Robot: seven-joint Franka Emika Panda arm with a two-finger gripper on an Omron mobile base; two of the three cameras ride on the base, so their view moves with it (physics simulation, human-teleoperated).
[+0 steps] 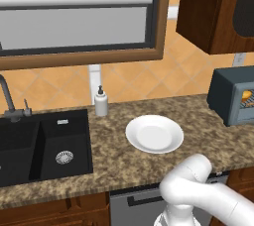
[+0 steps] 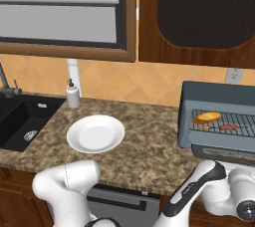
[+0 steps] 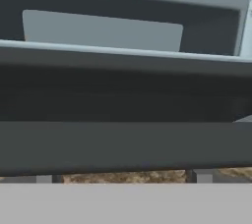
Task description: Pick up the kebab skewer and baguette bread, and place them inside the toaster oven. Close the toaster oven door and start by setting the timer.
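One white plate (image 2: pixel 95 134) (beside a soap bottle (image 2: pixel 73 94)) flanks the toaster oven (image 2: pixel 219 116); pincer state unclear.

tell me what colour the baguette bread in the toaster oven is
Golden-orange; the baguette bread shows best in the right base view, on the toaster oven rack.

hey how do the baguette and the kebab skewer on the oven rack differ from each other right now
The baguette bread is a plump golden-orange oval; the kebab skewer shows as small reddish-brown chunks in a thin line. The baguette bread looks clearly bigger and thicker than the kebab skewer. The baguette bread lies toward the rack's left, the kebab skewer to its right and nearer the front. Both rest on the wire rack inside the toaster oven, whose door is open.
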